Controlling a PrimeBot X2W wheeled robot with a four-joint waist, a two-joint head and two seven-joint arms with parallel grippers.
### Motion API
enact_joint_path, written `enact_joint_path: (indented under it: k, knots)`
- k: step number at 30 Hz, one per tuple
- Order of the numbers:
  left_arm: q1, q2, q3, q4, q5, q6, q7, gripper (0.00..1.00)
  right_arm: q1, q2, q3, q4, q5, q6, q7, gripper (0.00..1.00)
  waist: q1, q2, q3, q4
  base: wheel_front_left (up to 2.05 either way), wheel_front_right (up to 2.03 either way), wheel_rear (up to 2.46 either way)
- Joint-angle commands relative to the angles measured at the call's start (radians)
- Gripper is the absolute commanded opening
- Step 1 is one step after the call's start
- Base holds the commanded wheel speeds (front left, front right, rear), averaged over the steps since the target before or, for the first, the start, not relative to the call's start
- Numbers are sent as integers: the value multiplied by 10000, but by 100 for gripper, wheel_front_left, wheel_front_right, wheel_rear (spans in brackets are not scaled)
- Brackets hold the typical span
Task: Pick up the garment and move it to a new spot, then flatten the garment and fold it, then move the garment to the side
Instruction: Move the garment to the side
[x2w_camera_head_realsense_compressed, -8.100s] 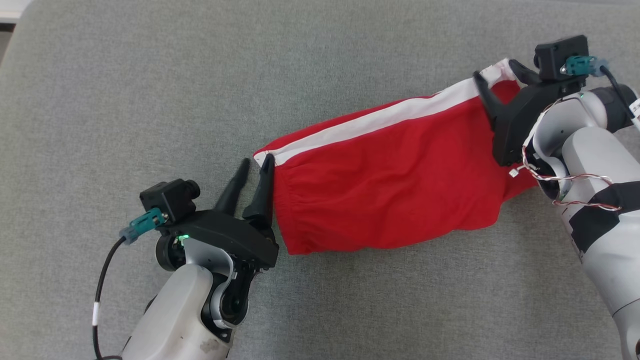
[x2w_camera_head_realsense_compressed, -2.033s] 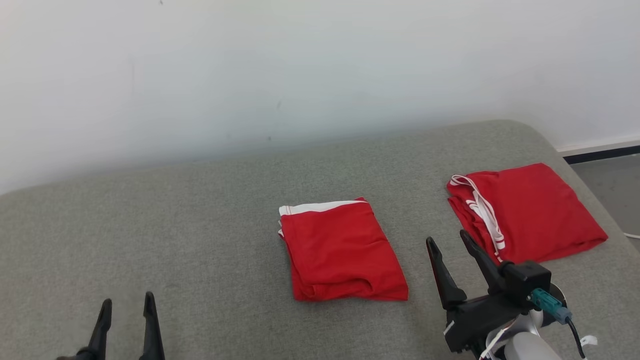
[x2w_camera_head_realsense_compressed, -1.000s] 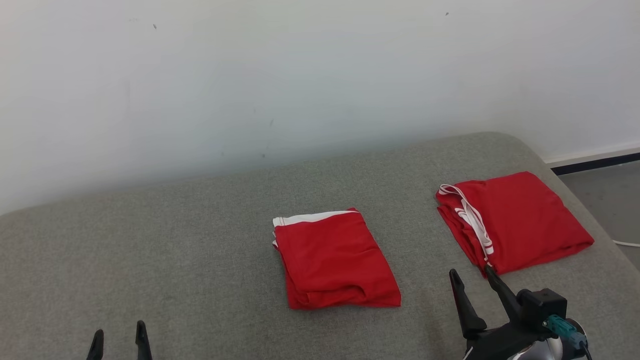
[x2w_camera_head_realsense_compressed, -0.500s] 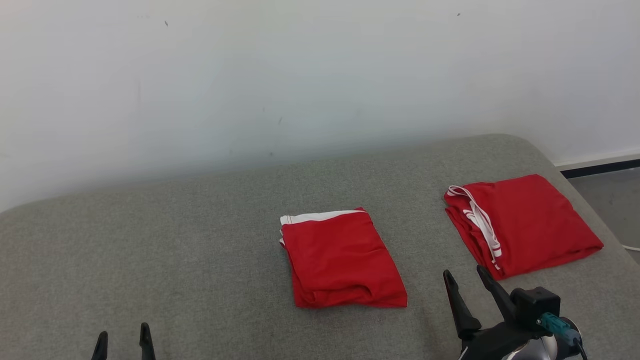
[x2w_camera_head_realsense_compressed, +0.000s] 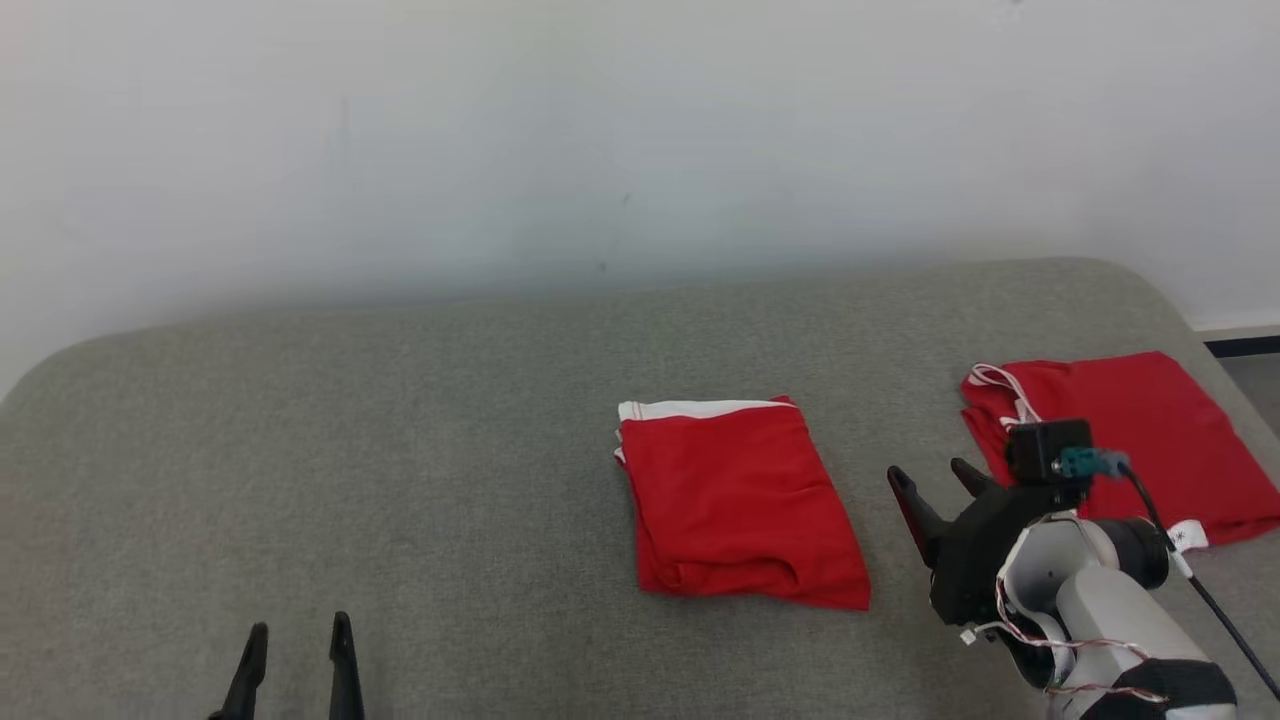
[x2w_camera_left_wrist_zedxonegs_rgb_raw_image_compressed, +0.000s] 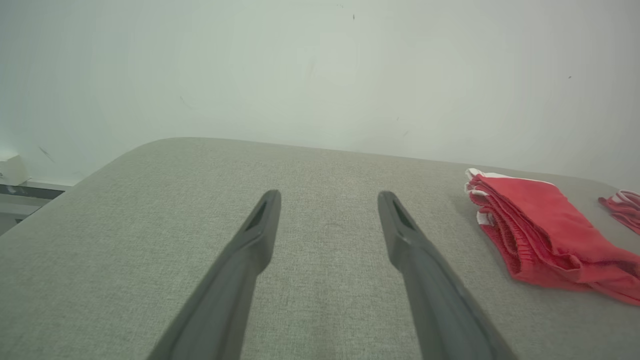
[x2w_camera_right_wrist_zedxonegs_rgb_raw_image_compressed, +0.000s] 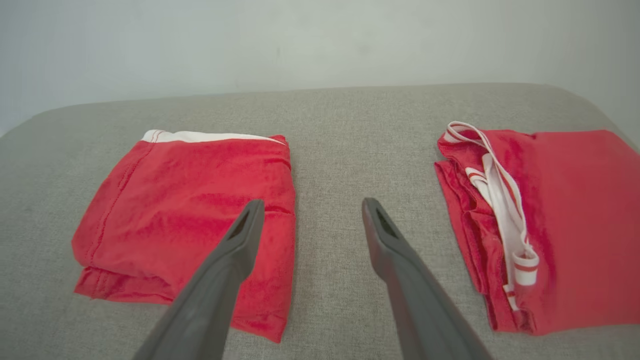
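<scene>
garment (x2w_camera_head_realsense_compressed: 740, 505) lay folded into a compact red block, white band at the far edge, mid grey cushion (x2w_camera_head_realsense_compressed: 400, 450), versus stretched out long between both grippers eight seconds back. right gripper (x2w_camera_head_realsense_compressed: 928, 470) had jaws wide and empty, showed further up the head view than half a second before, and sat between the garment and a second folded red garment (x2w_camera_head_realsense_compressed: 1140, 430) to its right. left gripper (x2w_camera_head_realsense_compressed: 299, 625) stayed low at the near edge, jaws wide, holding nothing.
</scene>
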Motion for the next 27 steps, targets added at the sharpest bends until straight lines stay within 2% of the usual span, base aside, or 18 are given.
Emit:
enact_joint_path:
  k: [1, 7, 12, 20, 24, 25, 26, 27]
  knots:
    - [-114, 11, -59, -30, 39, -9, 2, 100, -210, -81, 24, 209, 111, -28, 198, 100, -1, 0, 474, 568, 0, 0, 0]
    - [-479, 9, -431, -218, 82, -106, 1, 100, -1266, -201, 258, 1361, 556, -28, 1531, 100, -1, 0, 1264, 1421, 0, 0, 0]
    - [-908, 6, -697, -350, 50, -46, 3, 100, -1776, -415, 270, 2042, 566, -28, 1732, 100, -1, 0, 1822, 1951, 0, 0, 0]
    - [-1269, 8, -909, -501, -52, 42, 1, 100, -2047, -328, 347, 2771, 930, -28, 2088, 100, -1, 0, 2326, 2213, 0, 0, 0]
    - [-1334, 9, -992, -436, -67, 78, 1, 100, -1850, -187, 704, 3068, 1074, -18, 2636, 100, -1, 0, 2401, 2177, 0, 0, 0]
    - [-1353, 9, -996, -425, -70, 80, 1, 100, -1812, -221, 861, 3045, 1051, -15, 2680, 68, -1, 0, 2400, 2154, 0, 0, 0]
    - [-1374, 9, -981, -416, -69, 78, 1, 100, -1794, -268, 1024, 2994, 1047, -15, 2711, 0, -1, 0, 2390, 2119, 0, 0, 0]
    - [-1392, 9, -988, -410, -66, 74, 3, 100, -1795, -353, 1215, 2940, 1025, -15, 2755, 0, -1, 0, 2373, 2082, 0, 0, 0]
